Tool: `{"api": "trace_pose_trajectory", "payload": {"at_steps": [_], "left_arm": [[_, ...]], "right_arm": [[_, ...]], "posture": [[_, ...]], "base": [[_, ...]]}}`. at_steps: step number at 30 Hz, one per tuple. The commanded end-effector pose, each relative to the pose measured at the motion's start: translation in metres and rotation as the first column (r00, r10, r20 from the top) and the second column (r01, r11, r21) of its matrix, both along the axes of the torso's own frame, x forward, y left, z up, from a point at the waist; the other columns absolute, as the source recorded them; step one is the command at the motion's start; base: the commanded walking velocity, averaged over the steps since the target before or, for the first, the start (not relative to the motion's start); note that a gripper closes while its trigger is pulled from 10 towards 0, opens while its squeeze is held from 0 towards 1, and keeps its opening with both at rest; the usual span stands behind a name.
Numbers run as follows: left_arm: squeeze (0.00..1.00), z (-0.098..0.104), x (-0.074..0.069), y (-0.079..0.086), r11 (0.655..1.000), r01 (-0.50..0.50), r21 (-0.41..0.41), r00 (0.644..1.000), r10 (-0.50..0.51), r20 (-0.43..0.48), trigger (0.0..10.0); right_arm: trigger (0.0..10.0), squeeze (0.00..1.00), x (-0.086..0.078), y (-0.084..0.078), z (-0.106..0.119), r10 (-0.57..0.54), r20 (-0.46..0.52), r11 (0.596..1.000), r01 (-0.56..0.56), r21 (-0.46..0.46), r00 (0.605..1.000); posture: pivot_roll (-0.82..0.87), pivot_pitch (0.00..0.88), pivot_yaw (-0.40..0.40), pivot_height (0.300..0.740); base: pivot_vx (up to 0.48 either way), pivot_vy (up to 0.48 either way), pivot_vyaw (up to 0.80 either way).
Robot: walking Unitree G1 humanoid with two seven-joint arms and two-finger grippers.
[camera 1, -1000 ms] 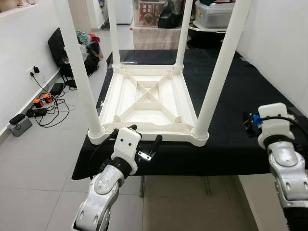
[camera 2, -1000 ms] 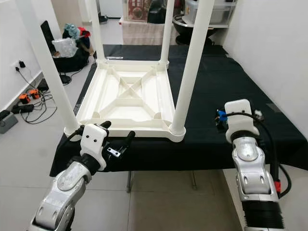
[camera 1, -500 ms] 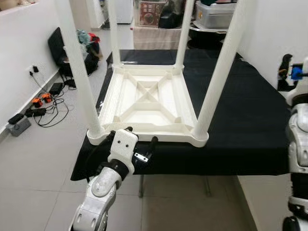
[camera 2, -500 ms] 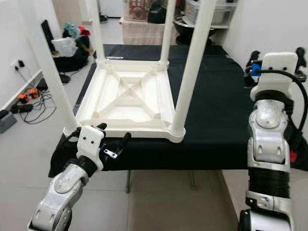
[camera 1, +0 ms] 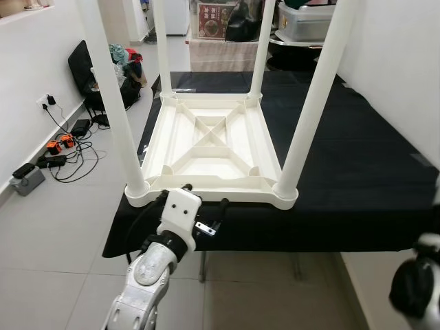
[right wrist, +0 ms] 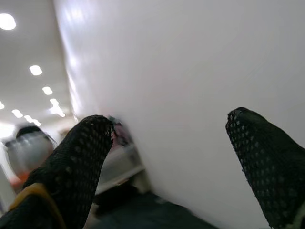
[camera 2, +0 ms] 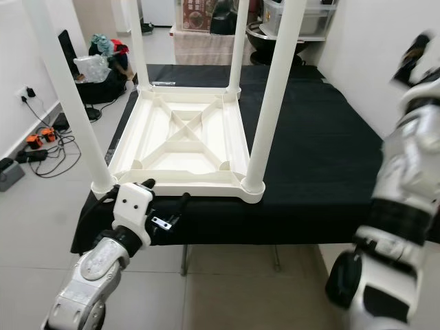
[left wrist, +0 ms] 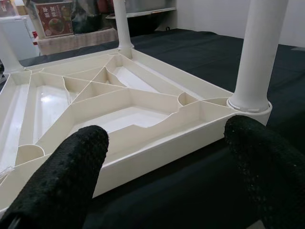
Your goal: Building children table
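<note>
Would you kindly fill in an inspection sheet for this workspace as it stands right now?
Surface: black-covered bench, bare beside the job.
Job's things: white children's table upside down on the bench, four legs standing up.
Clutter: bags and clothes on the floor; storage boxes at the back.
Grippers: left claw open at the table's near edge, touching nothing; right claw open, raised toward the white wall.
Cables: power strip and plugs by the left wall.
Surroundings: tiled floor, white walls.

Left gripper (camera 1: 203,203) low, right gripper (right wrist: 167,157) raised (both jaws apart).
</note>
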State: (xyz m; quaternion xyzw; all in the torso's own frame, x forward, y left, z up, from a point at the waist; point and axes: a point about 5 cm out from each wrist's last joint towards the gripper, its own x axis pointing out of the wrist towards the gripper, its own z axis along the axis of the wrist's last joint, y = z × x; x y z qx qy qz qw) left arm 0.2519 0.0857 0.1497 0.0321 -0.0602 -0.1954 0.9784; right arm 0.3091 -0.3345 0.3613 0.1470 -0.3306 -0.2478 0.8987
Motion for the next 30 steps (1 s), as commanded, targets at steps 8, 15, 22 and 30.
{"api": "trace_pose_trajectory", "payload": {"at_steps": [8,15,22,30], "left_arm": [[0.0,-0.001,-0.001,-0.003,1.0,0.01,0.007,1.0,-0.01,-0.008,10.0],[0.0,-0.001,-0.001,-0.004,1.0,0.009,0.009,1.0,-0.009,-0.01,10.0],[0.0,-0.001,-0.002,-0.003,1.0,0.002,0.011,1.0,-0.002,-0.012,10.0],[0.0,0.001,-0.003,-0.005,1.0,0.008,0.002,1.0,-0.008,-0.008,10.0]], "right_arm": [[10.0,0.0,-0.001,0.061,0.049,0.471,0.229,0.881,-0.468,-0.072,0.852],[10.0,0.0,-0.002,0.127,0.034,0.751,0.053,0.644,-0.712,-0.28,0.658],[10.0,0.0,-0.004,0.159,0.023,0.841,-0.113,0.472,-0.819,-0.326,0.529],[10.0,0.0,0.008,0.15,0.02,0.731,-0.14,0.619,-0.735,-0.277,0.668]], "posture": [[-0.01,0.0,-0.037,0.74],[-0.01,0.0,-0.042,0.74],[-0.01,0.0,-0.045,0.74],[-0.01,0.0,-0.048,0.74]], "base": [[0.0,0.0,0.0],[0.0,0.0,0.0],[0.0,0.0,0.0],[0.0,0.0,0.0]]}}
